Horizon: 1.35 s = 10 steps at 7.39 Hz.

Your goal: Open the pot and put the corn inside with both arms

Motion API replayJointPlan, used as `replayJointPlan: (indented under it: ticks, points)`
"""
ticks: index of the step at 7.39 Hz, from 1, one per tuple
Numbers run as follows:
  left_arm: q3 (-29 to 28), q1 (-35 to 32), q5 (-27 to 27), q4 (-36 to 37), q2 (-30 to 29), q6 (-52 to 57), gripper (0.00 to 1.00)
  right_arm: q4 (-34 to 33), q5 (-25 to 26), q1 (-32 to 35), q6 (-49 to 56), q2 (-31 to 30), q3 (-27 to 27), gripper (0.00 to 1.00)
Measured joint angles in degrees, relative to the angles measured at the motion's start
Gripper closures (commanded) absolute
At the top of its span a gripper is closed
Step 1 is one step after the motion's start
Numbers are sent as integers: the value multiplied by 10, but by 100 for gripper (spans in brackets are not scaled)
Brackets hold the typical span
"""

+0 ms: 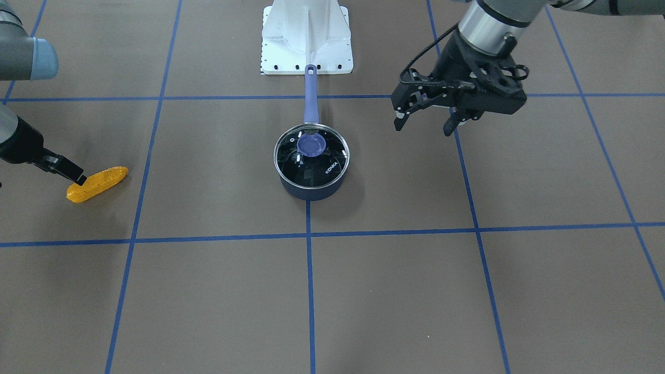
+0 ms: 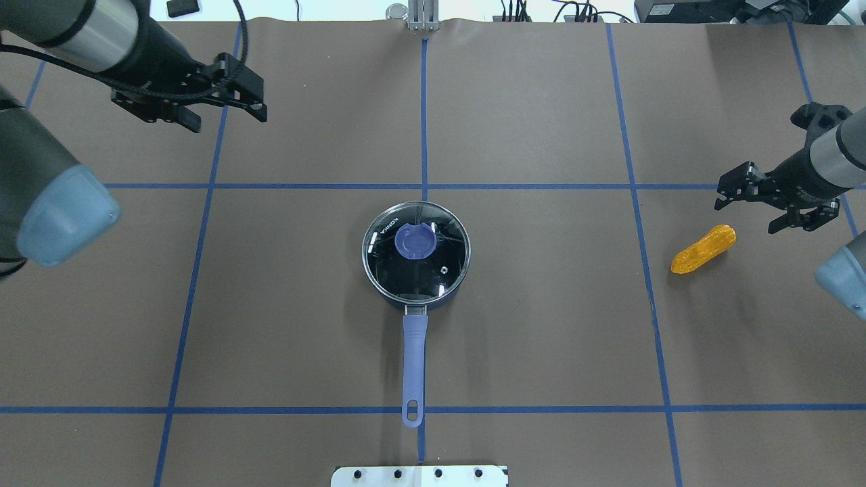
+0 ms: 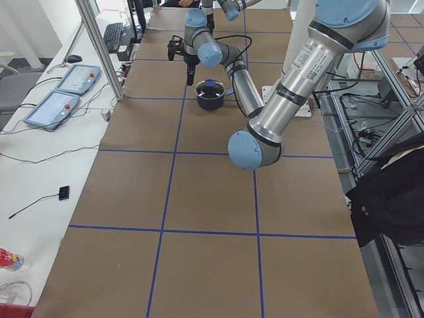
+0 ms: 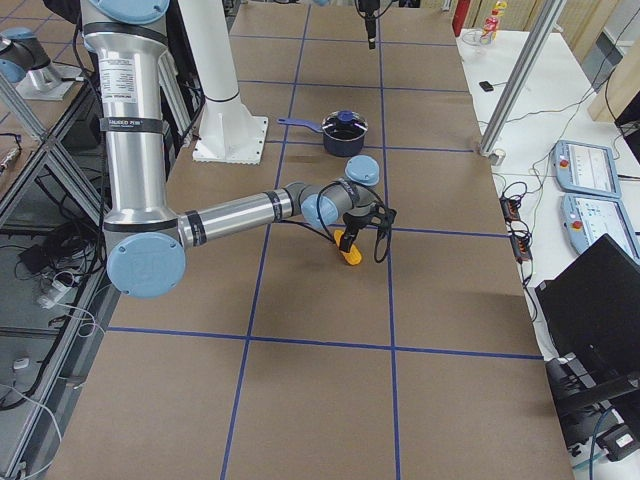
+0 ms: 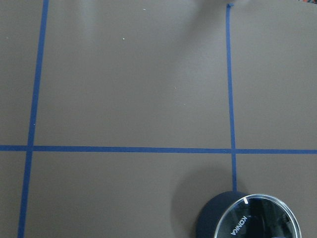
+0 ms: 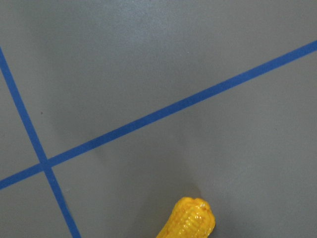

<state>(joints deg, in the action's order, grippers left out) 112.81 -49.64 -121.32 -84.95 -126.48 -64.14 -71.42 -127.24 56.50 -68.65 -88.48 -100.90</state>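
The navy pot stands at the table's middle, its lavender handle pointing toward the robot's base. A glass lid with a purple knob sits shut on it. The orange-yellow corn lies on the table at the robot's right, but on the left in the front view. My right gripper is open and empty, hovering just beyond the corn's thick end; the right wrist view shows the corn's end. My left gripper is open and empty, raised to the pot's far left; the pot's edge shows in the left wrist view.
Blue tape lines divide the brown table into squares. The white robot base plate sits behind the pot's handle. Control pendants and a bottle lie on a side bench beyond the table's far edge.
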Motion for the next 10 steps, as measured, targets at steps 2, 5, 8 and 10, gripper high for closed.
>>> replayJointPlan:
  ticks: [2,5,8,10]
  points:
    - [-48,43,45,5,-66,-50,2,9,15,-25,-3,0,14,0]
    - [-104,83,94,5,-116,-78,2,43,25,-43,-3,10,48,0]
    - [-134,95,104,4,-138,-81,2,61,26,-45,-4,19,71,2]
    - [-143,97,107,4,-145,-80,2,62,26,-46,-7,24,72,26]
